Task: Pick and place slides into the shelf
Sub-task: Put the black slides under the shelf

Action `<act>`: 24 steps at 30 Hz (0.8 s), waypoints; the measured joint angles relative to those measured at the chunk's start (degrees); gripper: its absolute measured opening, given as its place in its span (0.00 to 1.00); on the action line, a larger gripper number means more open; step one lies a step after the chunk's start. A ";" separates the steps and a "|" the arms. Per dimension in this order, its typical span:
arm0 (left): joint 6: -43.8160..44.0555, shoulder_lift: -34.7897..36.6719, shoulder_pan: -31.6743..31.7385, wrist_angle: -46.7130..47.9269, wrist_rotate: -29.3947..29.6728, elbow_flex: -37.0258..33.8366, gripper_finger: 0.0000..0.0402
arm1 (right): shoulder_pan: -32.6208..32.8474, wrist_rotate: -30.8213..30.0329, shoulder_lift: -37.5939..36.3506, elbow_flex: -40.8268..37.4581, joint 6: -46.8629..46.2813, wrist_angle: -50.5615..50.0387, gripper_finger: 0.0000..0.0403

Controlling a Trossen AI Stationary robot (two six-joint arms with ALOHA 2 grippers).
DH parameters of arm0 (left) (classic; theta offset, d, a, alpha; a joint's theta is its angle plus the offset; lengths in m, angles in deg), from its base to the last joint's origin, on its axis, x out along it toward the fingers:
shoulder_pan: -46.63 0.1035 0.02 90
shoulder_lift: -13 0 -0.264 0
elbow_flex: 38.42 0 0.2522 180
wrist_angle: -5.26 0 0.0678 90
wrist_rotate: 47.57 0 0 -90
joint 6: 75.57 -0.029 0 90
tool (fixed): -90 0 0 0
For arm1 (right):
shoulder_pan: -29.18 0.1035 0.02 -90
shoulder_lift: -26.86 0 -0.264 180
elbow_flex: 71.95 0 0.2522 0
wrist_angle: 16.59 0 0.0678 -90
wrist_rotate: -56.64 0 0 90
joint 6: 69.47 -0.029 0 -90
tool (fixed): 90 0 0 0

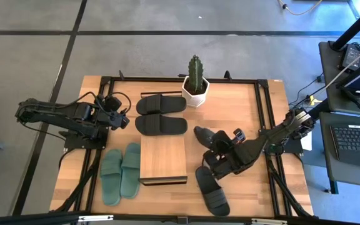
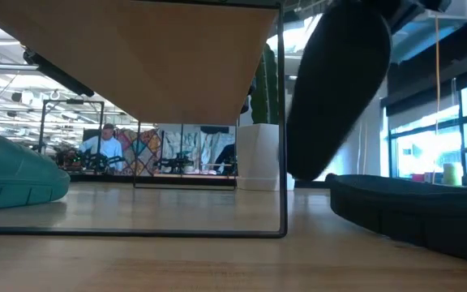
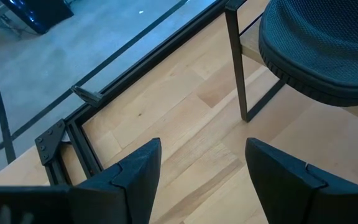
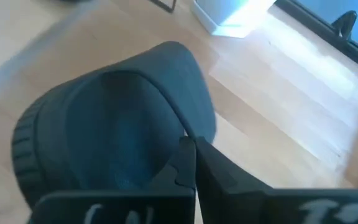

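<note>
The shelf [image 1: 162, 159] stands mid-table, its plank top [image 2: 152, 57] on thin black legs. My right gripper [image 1: 219, 150] is just to its right, shut on a black slide [image 1: 204, 135], which shows raised and steeply tilted in the low view [image 2: 335, 89]. Its mate [image 1: 212, 190] lies sole-down on the table nearer the near edge [image 2: 412, 211]. A second black pair [image 1: 161, 114] lies on top of the shelf, at its far end. The green pair [image 1: 120, 172] lies to the shelf's left. My left gripper [image 1: 122, 120] hovers open left of the black pair [image 3: 204, 180]. My right gripper [image 4: 191, 155] pinches the black slide [image 4: 117, 118] between its two shut fingers at the side rim [image 4: 185, 134]; the fingers themselves cover the exact spot. The slide is lifted off the table and tilted steeply, its lower end [image 2: 306, 170] hanging close above the wood.
A cactus in a white pot [image 1: 195, 84] stands at the far edge behind the black pair. Black frame rails [image 1: 264, 119] run along the table's left and right sides. Bare wood shows under the shelf [image 2: 201, 207]. Desks with a laptop [image 1: 355, 140] stand off the right side.
</note>
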 joint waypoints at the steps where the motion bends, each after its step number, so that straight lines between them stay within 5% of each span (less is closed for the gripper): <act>1: 0.00 0.01 0.00 0.01 -0.01 0.00 0.56 | -0.22 0.49 0.00 -0.11 0.37 -0.03 0.00; 7: 0.00 -0.01 -0.02 0.01 -0.02 0.00 0.56 | -1.69 4.37 0.04 -3.04 0.15 -0.09 0.00; 14: 0.00 0.01 -0.02 0.01 0.01 0.00 0.56 | -2.19 12.39 0.02 -4.48 -11.27 -8.51 0.00; 24: 0.00 -0.01 0.00 0.01 0.09 0.00 0.56 | -2.25 12.19 0.15 -4.50 -12.46 -9.17 0.00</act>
